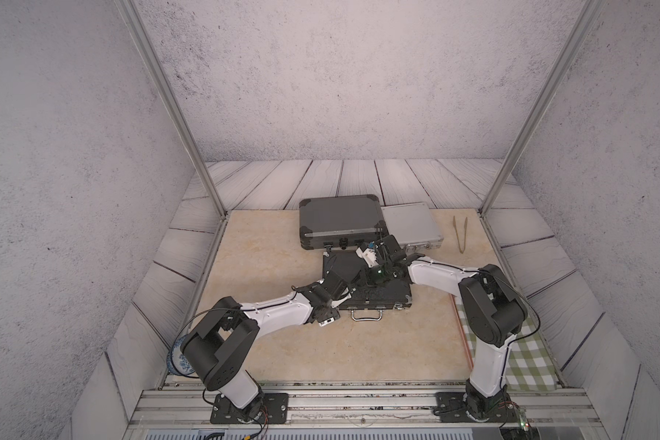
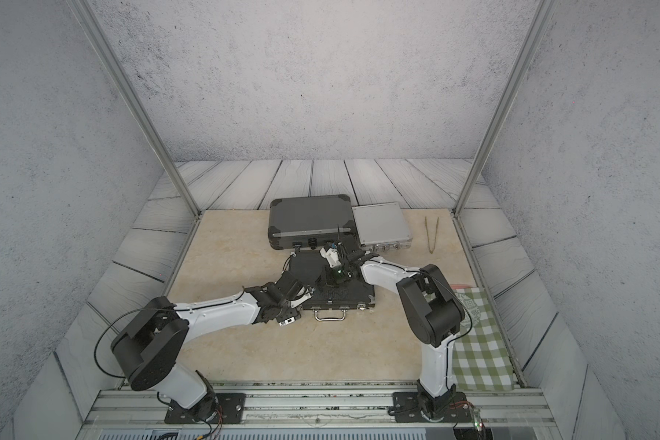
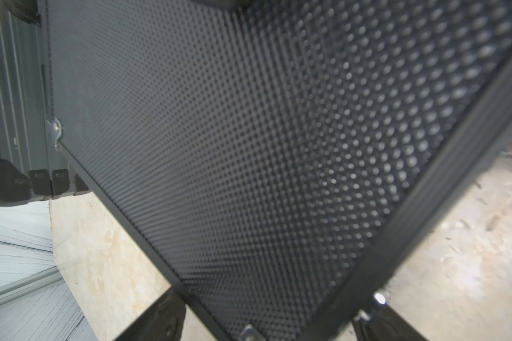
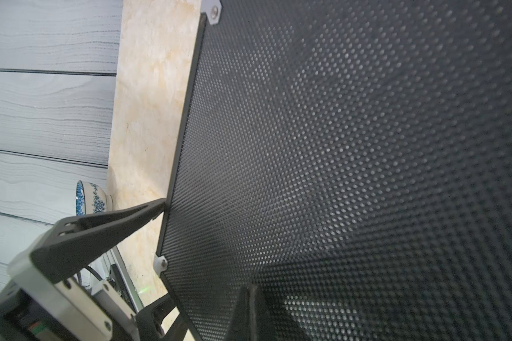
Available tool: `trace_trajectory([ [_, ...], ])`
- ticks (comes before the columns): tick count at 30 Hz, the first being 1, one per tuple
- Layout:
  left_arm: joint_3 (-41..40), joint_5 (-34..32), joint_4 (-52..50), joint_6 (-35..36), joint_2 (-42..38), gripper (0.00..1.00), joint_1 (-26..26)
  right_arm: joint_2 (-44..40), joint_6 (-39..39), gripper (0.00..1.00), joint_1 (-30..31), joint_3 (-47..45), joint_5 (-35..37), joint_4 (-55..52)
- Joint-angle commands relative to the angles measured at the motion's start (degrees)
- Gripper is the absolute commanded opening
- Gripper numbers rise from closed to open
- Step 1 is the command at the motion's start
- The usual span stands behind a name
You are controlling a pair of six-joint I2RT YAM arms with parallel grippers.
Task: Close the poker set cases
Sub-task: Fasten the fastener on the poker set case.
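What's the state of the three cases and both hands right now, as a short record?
large dark-grey ribbed case with black corners: lid down, at the back
small silver aluminium case: lid down, beside it
flat black dimpled case with metal handle: lid down, in front
left hand: open, straddling black case's corner
right hand: shut, over its lid
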Motion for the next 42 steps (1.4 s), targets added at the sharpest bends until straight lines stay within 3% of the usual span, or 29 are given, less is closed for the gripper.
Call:
trace_trajectory([
  [1,1.42,6.82,0.63,0.45,1.11,0.89,-0.67,4.59,-0.87,0.04,0.33,-3.22,5.57,-10.2],
  [10,1.55,1.03,4.65,1.08,4.15,0.82,-0.67,4.26,-1.05,0.04,0.33,-3.79,5.36,-10.06],
  [16,2.64,1.75,2.94,0.62,4.66,0.78,-0.71,4.54,-1.05,0.04,0.29,-4.42,5.11,-9.63],
  [25,3.73,8.84,-4.94,1.47,1.0,0.87,-1.37,4.98,-1.4,0.04,0.34,-3.77,5.33,-10.2],
  [30,3.44,4.68,1.37,1.81,0.89,0.89,-2.41,4.9,-1.32,0.04,0.29,-3.4,5.46,-10.47],
  [37,5.52,3.21,2.64,3.32,4.58,0.91,-4.75,4.81,-1.36,0.04,0.26,-3.38,5.68,-10.73],
  [42,7.42,5.25,1.96,0.56,3.97,0.93,-5.91,5.24,-1.23,0.04,0.29,-3.32,5.9,-10.68],
])
